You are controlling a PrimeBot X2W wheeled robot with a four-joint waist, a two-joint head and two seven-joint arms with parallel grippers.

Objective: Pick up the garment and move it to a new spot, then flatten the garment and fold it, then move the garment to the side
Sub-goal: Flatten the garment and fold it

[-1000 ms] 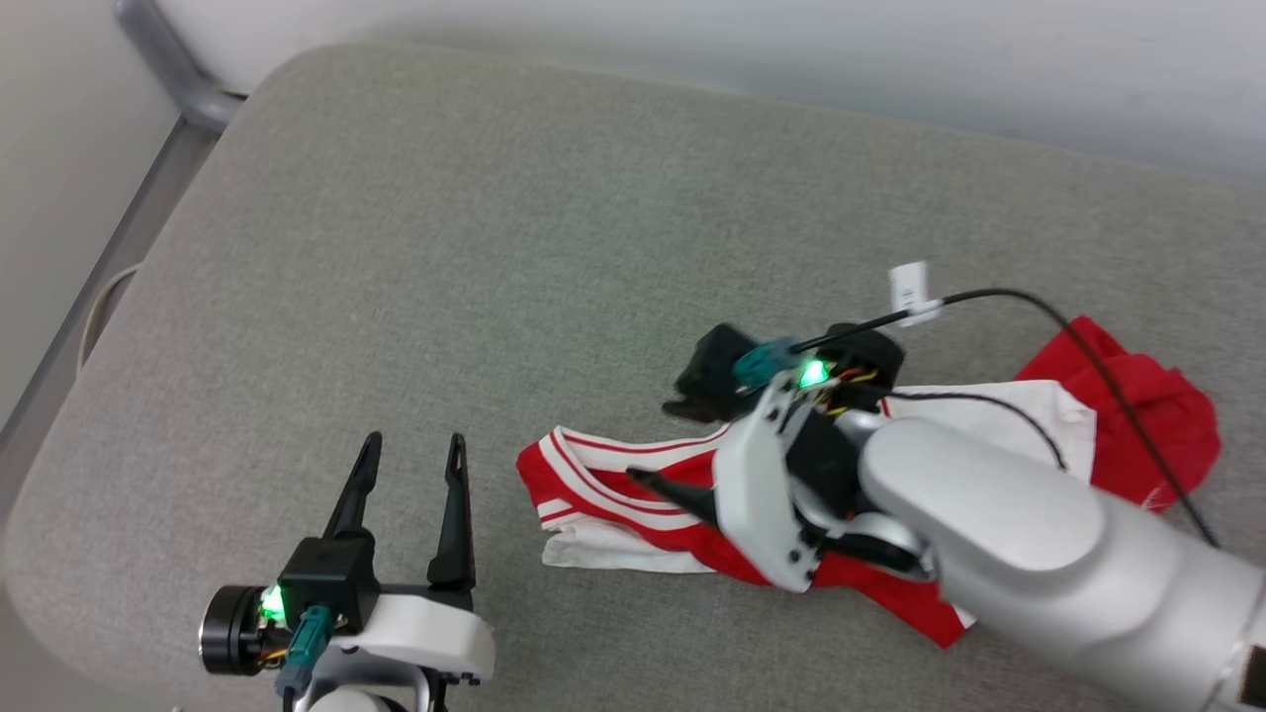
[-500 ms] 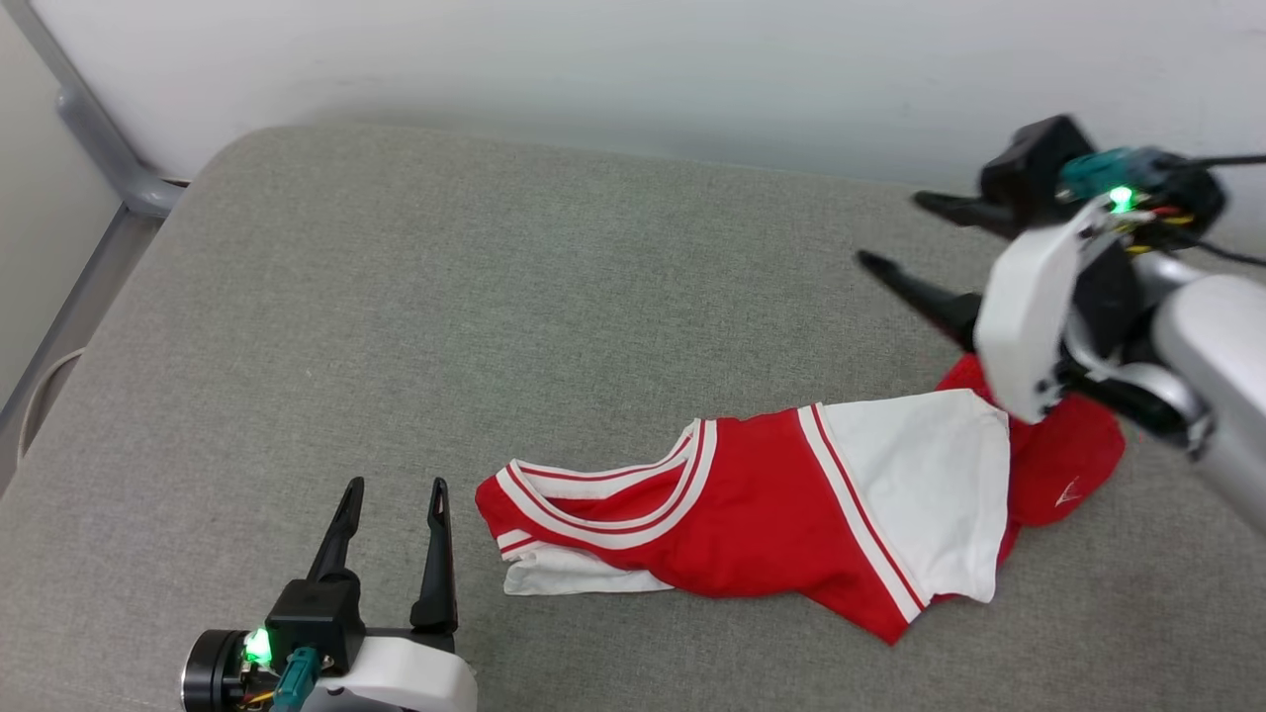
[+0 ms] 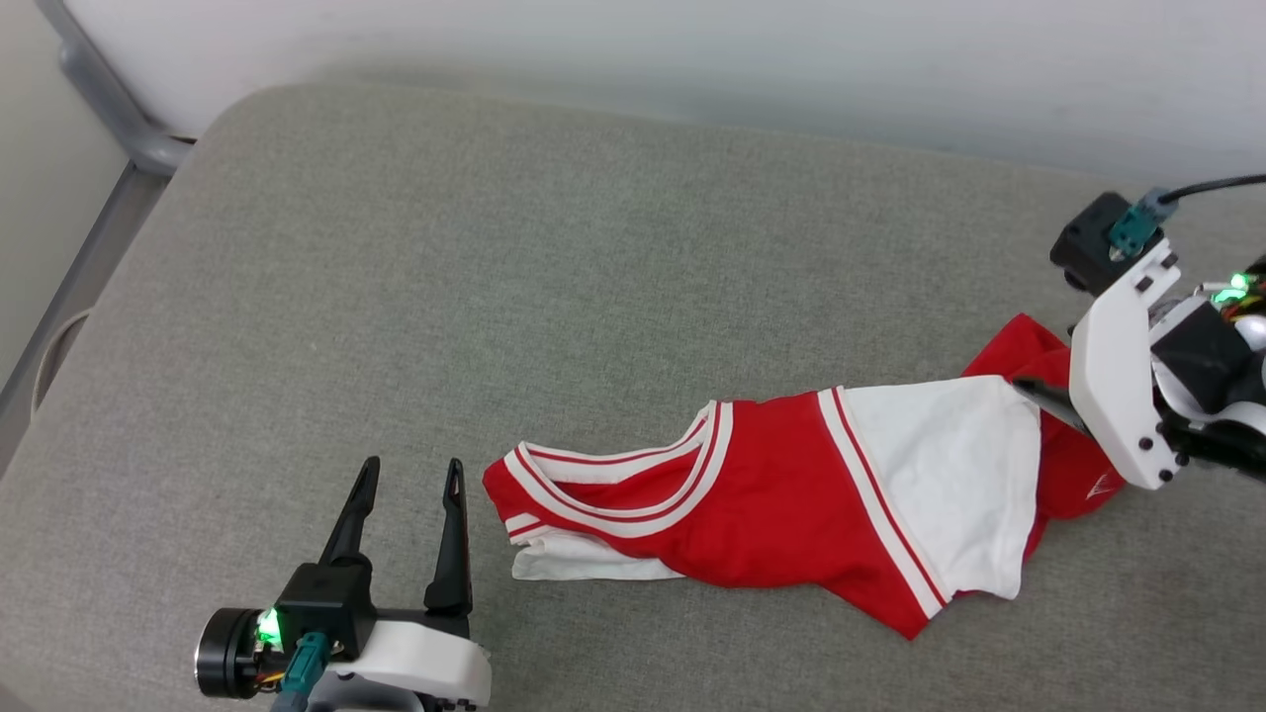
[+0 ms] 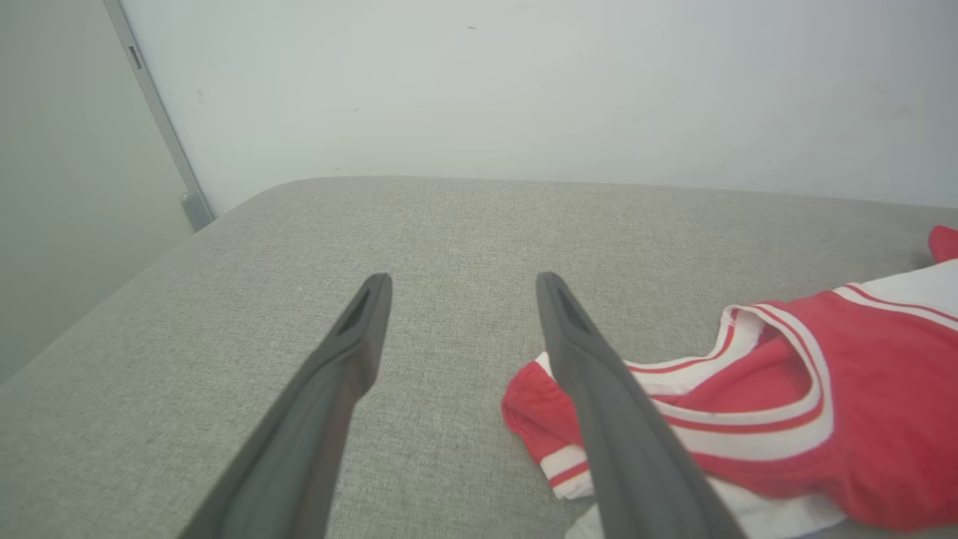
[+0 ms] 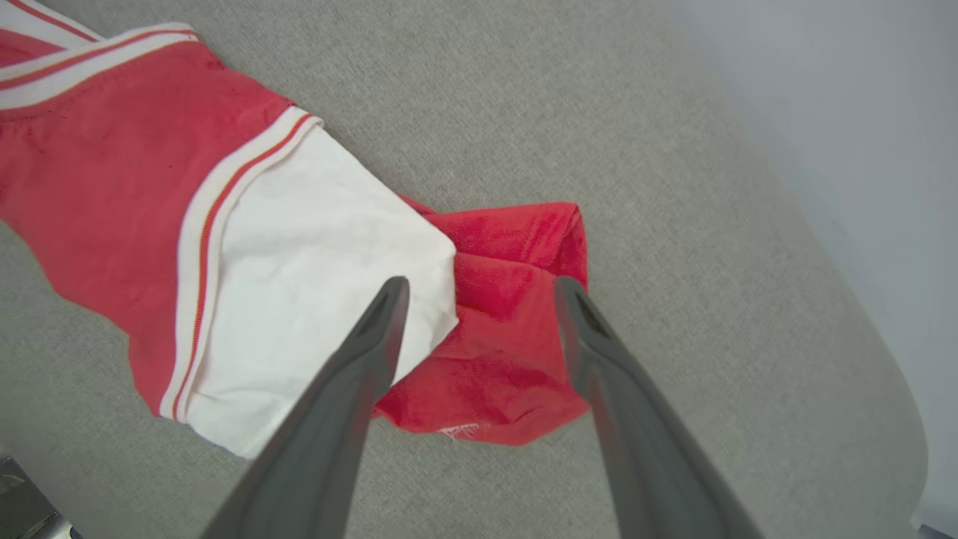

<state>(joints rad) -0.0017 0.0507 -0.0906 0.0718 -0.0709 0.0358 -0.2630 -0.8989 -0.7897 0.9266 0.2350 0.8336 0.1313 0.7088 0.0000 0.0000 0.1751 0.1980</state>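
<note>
The garment (image 3: 771, 504) is a red jersey with a white panel and red-white striped trim. It lies stretched out and crumpled on the grey cushion (image 3: 495, 247). My left gripper (image 3: 412, 470) rests open just left of the jersey's collar end, with nothing between its fingers. In the left wrist view the gripper (image 4: 462, 281) hovers over bare cushion and the garment (image 4: 861, 419) lies to its right. My right gripper (image 5: 480, 284) is open above the bunched red end of the garment (image 5: 299, 262), not touching it. One dark finger (image 3: 1048, 403) shows by the white panel's edge.
A pale wall runs along the cushion's far edge. A grey metal frame (image 3: 109, 109) stands at the far left corner. The cushion's rounded right edge (image 5: 883, 389) drops off close to the garment's red end. A black cable (image 3: 1207, 183) trails from the right wrist.
My right gripper was above the garment's middle, lifted away to the far right, and now hangs open over its right end. The garment lies as it did before. The left gripper stayed put.
</note>
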